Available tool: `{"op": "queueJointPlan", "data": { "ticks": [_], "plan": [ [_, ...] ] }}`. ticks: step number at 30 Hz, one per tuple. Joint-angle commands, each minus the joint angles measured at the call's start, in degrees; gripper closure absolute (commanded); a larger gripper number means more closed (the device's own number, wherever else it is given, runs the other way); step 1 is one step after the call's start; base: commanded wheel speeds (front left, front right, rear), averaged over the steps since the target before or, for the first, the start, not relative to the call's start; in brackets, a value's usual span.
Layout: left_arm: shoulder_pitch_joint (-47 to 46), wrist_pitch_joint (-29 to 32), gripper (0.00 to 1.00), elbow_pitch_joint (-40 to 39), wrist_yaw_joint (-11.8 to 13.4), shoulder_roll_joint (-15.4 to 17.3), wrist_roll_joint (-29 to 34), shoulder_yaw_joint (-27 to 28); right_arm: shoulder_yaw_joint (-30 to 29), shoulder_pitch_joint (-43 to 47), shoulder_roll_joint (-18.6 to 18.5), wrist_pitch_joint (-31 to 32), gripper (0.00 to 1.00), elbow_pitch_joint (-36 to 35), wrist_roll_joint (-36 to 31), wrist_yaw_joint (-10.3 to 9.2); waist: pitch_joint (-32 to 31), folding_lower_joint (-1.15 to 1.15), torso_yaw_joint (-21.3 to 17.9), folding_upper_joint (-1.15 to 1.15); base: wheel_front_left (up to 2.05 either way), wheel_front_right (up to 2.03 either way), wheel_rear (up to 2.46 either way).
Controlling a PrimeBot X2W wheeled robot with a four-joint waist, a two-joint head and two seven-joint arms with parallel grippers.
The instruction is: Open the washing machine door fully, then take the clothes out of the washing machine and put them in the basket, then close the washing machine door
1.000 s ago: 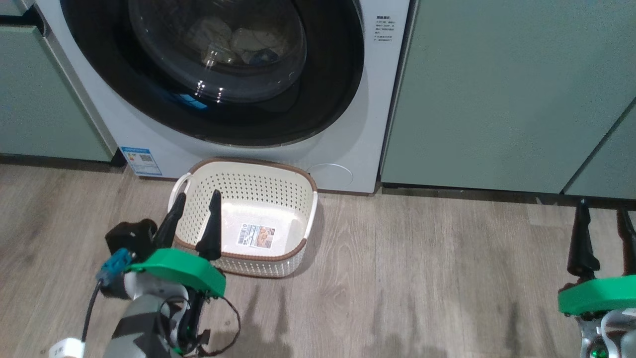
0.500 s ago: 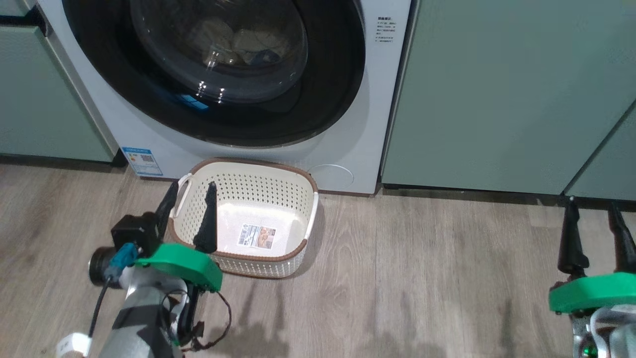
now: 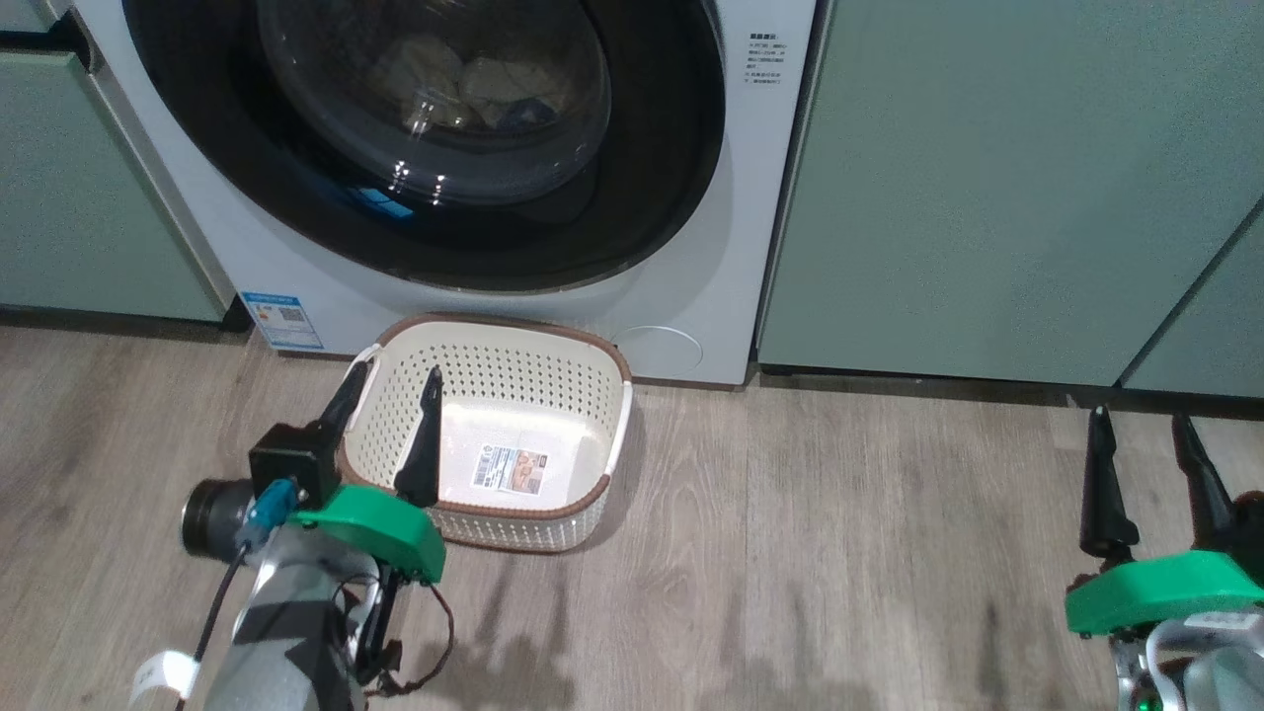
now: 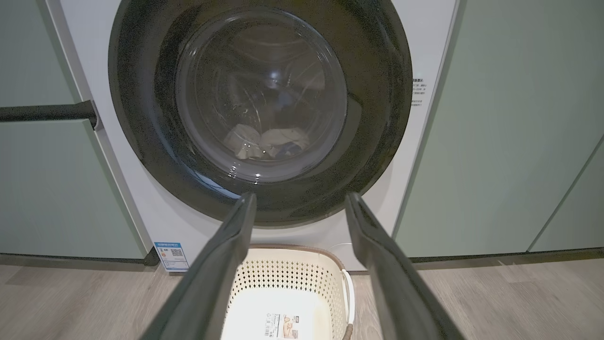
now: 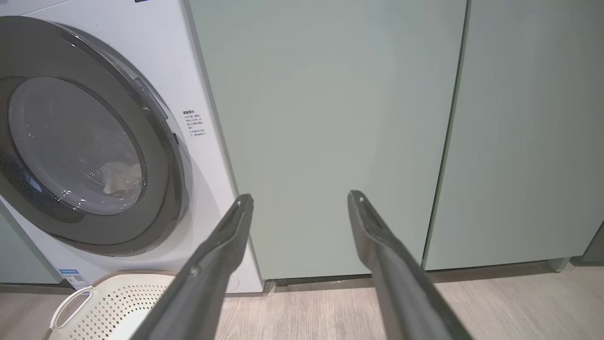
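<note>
The washing machine (image 3: 736, 247) stands ahead with the washing machine door (image 3: 652, 178) slightly ajar on its white front. Through the glass the clothes (image 3: 484, 84) lie pale at the bottom of the drum. The cream basket (image 3: 523, 380) sits on the floor right below the door, with nothing but its label inside. My left gripper (image 3: 395, 380) hovers open over the basket's left end. In the left wrist view the left gripper (image 4: 299, 196) points at the door (image 4: 141, 118), the clothes (image 4: 266, 141) and the basket (image 4: 288, 283). My right gripper (image 3: 1139, 420) is open over the floor at the right. The right gripper (image 5: 300, 196) faces a cabinet front.
Sage-green cabinet fronts (image 3: 987, 178) flank the machine on both sides, with a dark handle bar (image 4: 47, 112) on the left one. Wood-look floor (image 3: 790, 553) stretches between the basket and my right gripper. A blue label (image 3: 281, 318) marks the machine's lower left corner.
My right gripper has slid to the left across the floor. My left gripper has shifted slightly over the basket's left end as its wrist turned. Both stay open.
</note>
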Motion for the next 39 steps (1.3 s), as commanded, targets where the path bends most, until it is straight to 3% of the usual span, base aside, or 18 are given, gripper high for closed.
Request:
{"op": "queueJointPlan", "data": {
  "ticks": [1, 25, 27, 28, 29, 31, 34, 39],
  "plan": [
    [-3.25, -0.36, 0.00, -1.22, -0.04, 1.02, 0.31, 2.16, 1.36, -3.79, -1.07, -0.61, 0.00, -1.22, 0.41, -0.17, 0.05, 0.00, 0.05, 0.00, 0.00, 0.00, 0.00],
    [-3.46, -0.36, 0.00, 1.19, -0.03, 0.94, -1.70, 3.13, 2.24, -3.55, -1.07, -0.61, 0.00, -0.06, -0.19, -0.17, -0.21, 0.00, 0.06, 0.00, 0.00, 0.00, 0.00],
    [-3.46, -0.36, 0.00, 1.22, 0.00, 0.94, -1.89, 3.05, 2.51, -3.55, -1.07, -0.61, 0.12, 0.13, 0.03, -0.17, -0.20, 0.00, 0.14, 0.00, 0.00, 0.00, 0.00],
    [-3.44, -0.36, 0.00, 1.21, 0.02, 0.94, -1.99, 3.01, 2.84, -3.57, -1.07, -0.61, 0.27, 0.31, 0.22, -0.17, -0.21, 0.00, 0.17, 0.00, 0.00, 0.00, 0.00],
    [-3.40, -0.36, 0.00, 1.18, 0.06, 0.94, -2.07, 2.96, 3.19, -3.63, -1.07, -0.61, 0.54, 0.46, 0.48, -0.17, -0.23, 0.00, 0.20, 0.00, 0.00, 0.00, 0.00],
    [-3.32, -0.36, 0.00, 1.14, 0.09, 0.94, -2.27, 2.80, 4.21, -3.85, -1.07, -0.61, 1.00, 0.73, 0.90, -0.17, -0.12, 0.00, 0.23, 0.00, 0.00, 0.00, 0.00],
    [-3.23, -0.36, 0.00, 1.07, 0.27, 0.93, -2.70, 2.27, 5.16, -4.59, -1.07, -0.61, 1.00, 1.91, 4.67, -0.17, 0.16, 0.00, 0.27, 0.00, 0.00, 0.00, 0.00],
    [-3.34, -0.36, 0.00, 0.91, 0.75, 0.93, -3.79, 0.74, 6.23, -7.07, -1.07, -0.61, 1.00, 5.64, 16.58, -0.17, 0.90, 0.00, 1.01, 0.00, 0.00, 0.00, 0.00]
  ]
}}
